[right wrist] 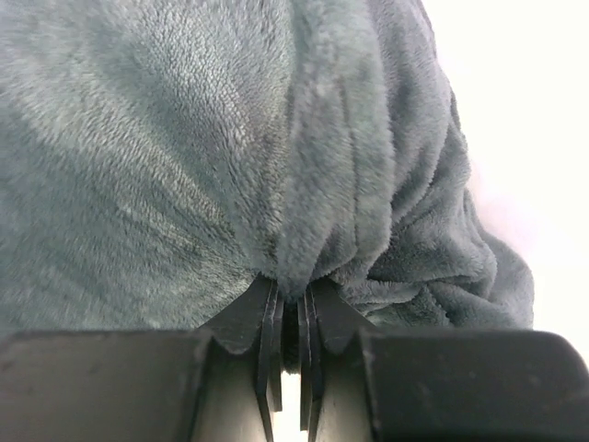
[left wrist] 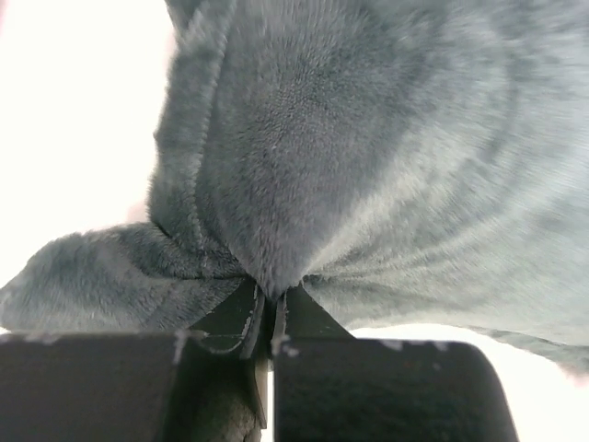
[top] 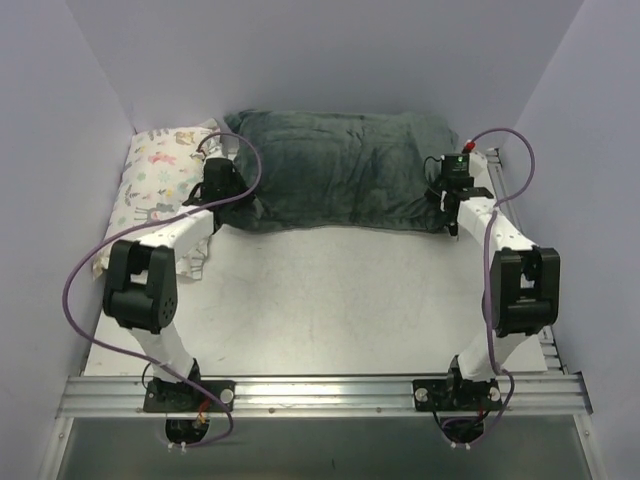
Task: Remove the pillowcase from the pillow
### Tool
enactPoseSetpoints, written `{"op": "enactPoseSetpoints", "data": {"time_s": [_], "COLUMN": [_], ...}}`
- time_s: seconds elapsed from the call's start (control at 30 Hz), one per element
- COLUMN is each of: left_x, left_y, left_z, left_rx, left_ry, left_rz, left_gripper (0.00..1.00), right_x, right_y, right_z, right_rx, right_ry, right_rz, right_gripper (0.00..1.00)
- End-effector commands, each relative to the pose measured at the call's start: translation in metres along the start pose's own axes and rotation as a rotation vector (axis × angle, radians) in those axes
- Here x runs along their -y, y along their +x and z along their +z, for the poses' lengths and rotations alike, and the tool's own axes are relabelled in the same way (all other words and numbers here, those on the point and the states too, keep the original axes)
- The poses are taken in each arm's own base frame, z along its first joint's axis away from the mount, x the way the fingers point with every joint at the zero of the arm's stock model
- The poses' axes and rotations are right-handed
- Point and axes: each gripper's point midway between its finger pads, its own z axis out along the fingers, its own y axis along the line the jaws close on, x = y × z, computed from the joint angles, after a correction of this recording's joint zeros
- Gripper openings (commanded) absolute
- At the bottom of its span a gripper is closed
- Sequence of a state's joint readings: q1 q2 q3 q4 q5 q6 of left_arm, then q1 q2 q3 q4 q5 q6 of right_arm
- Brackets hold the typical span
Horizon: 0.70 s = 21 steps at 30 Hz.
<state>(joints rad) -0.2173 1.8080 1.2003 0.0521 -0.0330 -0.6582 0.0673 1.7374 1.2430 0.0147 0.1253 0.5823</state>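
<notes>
The dark grey-green plush pillowcase (top: 340,170) lies across the back of the table, bulging with the pillow inside; the white pillow itself is hidden. My left gripper (top: 245,205) is shut on a pinch of the pillowcase's near left edge; the left wrist view shows the fabric (left wrist: 368,166) gathered between the closed fingers (left wrist: 241,318). My right gripper (top: 447,205) is shut on the near right corner; the right wrist view shows a fold of pillowcase (right wrist: 304,184) squeezed between its fingers (right wrist: 267,322).
A small white pillow with pastel animal print (top: 160,180) lies at the back left, partly under the left arm. White walls close the table at back and sides. A metal rail (top: 320,392) holds both arm bases at the near edge.
</notes>
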Motion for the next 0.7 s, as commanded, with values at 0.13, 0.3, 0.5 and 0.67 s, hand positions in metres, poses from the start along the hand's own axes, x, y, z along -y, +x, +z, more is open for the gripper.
{"op": "enactPoseSetpoints", "data": {"time_s": [0.13, 0.3, 0.5, 0.67], "left_x": [0.017, 0.021, -0.002, -0.014], "left_y": [-0.096, -0.107, -0.077, -0.049], "left_z": [-0.13, -0.21, -0.265, -0.299], "left_rx": [0.223, 0.286, 0.271, 0.268], "left_ry": [-0.094, -0.059, -0.062, -0.008], "left_rz": [0.031, 0.055, 0.002, -0.007], "left_gripper": [0.0, 0.0, 0.0, 0.0], "right_x": [-0.021, -0.008, -0.003, 0.003], "right_y": [-0.009, 0.035, 0.116, 0.157], "right_z": [-0.087, -0.128, -0.168, -0.199], "right_rx": [0.02, -0.034, -0.087, -0.085], "right_ry": [-0.117, -0.198, -0.292, -0.31], "right_rz": [0.033, 0.083, 0.01, -0.119], "right_gripper": [0.0, 0.0, 0.0, 0.0]}}
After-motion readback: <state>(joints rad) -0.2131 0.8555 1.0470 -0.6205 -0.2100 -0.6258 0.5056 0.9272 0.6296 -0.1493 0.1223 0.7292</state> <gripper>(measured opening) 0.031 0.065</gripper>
